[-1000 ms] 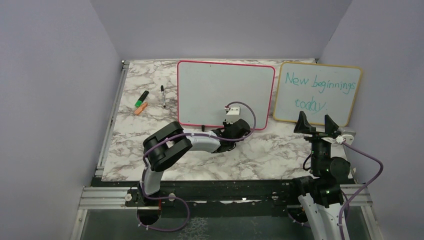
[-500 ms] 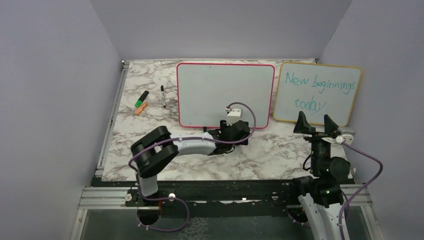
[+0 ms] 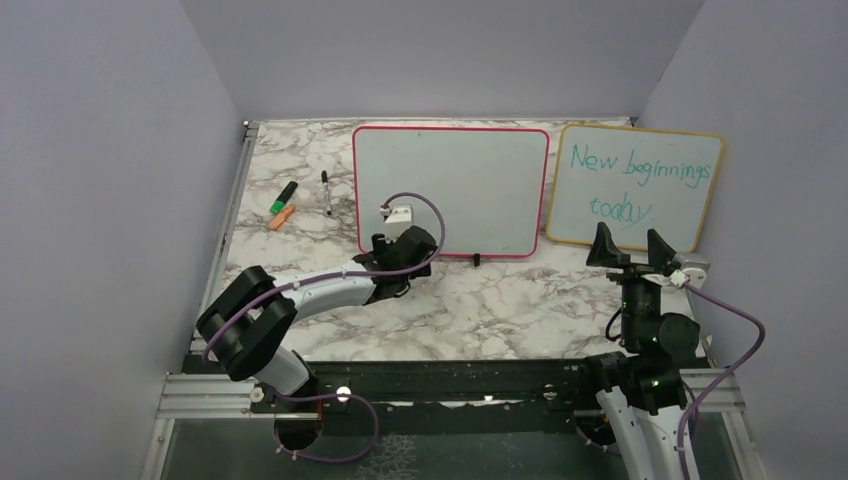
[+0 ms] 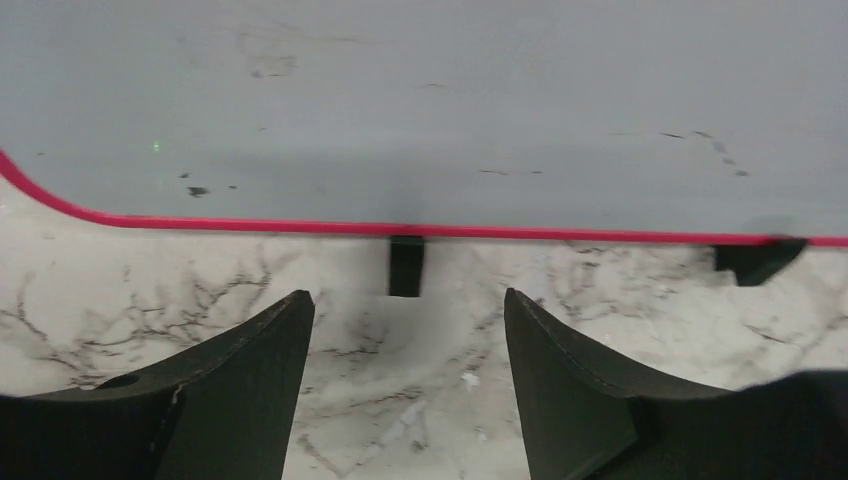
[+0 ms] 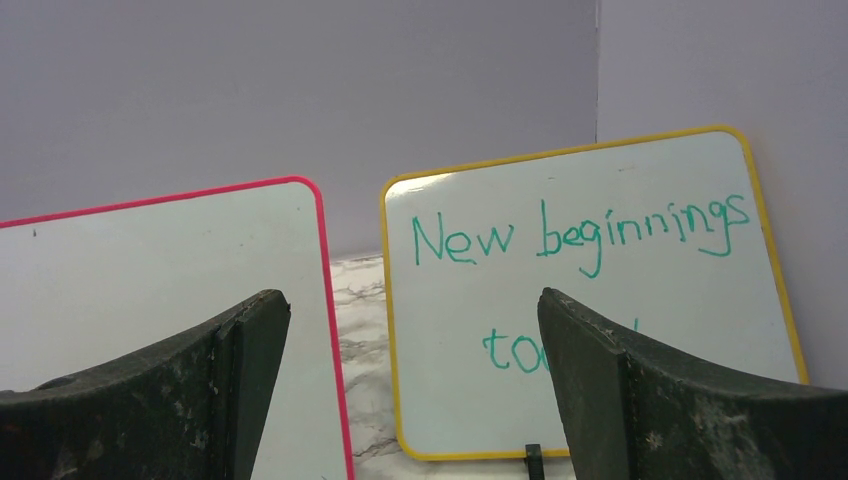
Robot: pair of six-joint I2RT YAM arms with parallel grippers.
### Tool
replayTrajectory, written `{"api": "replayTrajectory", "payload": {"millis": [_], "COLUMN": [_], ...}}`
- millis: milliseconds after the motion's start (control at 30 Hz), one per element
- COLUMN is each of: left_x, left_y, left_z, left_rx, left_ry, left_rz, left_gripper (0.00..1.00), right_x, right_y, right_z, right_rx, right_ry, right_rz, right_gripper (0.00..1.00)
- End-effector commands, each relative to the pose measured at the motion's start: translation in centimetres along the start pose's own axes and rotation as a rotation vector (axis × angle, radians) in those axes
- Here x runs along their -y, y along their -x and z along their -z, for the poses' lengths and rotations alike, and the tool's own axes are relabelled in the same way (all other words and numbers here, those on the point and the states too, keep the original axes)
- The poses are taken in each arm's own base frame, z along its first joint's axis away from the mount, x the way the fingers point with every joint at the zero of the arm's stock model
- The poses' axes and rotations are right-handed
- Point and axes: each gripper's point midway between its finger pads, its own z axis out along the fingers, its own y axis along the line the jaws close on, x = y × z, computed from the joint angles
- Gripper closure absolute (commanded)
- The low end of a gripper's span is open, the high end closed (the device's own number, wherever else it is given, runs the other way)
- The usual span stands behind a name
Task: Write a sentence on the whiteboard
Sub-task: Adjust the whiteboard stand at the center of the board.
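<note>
Nearest, the right gripper point(image 3: 627, 245) waits spread and empty, the left gripper point(image 4: 405, 300) gapes empty at the foot of the blank, red-framed rectangular whiteboard point(image 3: 450, 190) standing centre, so nothing is written yet; the next move is probably closing the left gripper at the board's lower edge to shift it.

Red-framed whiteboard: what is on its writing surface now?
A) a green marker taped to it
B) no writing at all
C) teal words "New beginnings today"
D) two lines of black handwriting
B: the red-framed whiteboard shows a bare surface with only faint smudges; the teal writing sits on the yellow-framed board beside it.
</note>
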Motion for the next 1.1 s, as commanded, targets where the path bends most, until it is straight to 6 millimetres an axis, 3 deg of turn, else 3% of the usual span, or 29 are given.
{"api": "replayTrajectory", "payload": {"millis": [0, 267, 433, 700, 1067], "left_x": [-2.4, -1.5, -1.4, -0.5, 2.7], "left_y": [-0.4, -0.5, -1.0, -2.2, -5.7], "left_z": [-1.2, -2.7, -2.8, -2.2, 0.3], "left_rx": [-0.028, -0.045, -0.063, -0.078, -0.087], "left_ry": [0.027, -0.01, -0.018, -0.046, -0.045], "left_rz": [-0.003, -0.003, -0.001, -0.004, -0.014], "left_gripper": [0.32, 0.49, 0.72, 0.97, 1.0], "right_x": [-0.5, -0.5, -0.4, -0.4, -0.4], "right_y": [0.0, -0.1, -0.1, 0.1, 0.2], "right_z": [-0.2, -0.2, -0.2, -0.2, -0.1], "right_rx": [0.008, 0.006, 0.006, 0.014, 0.017], "right_ry": [0.025, 0.022, 0.021, 0.02, 0.017], "right_rz": [-0.002, 0.001, 0.002, -0.003, -0.007], "right_gripper": [0.0, 0.0, 0.0, 0.0, 0.0]}}
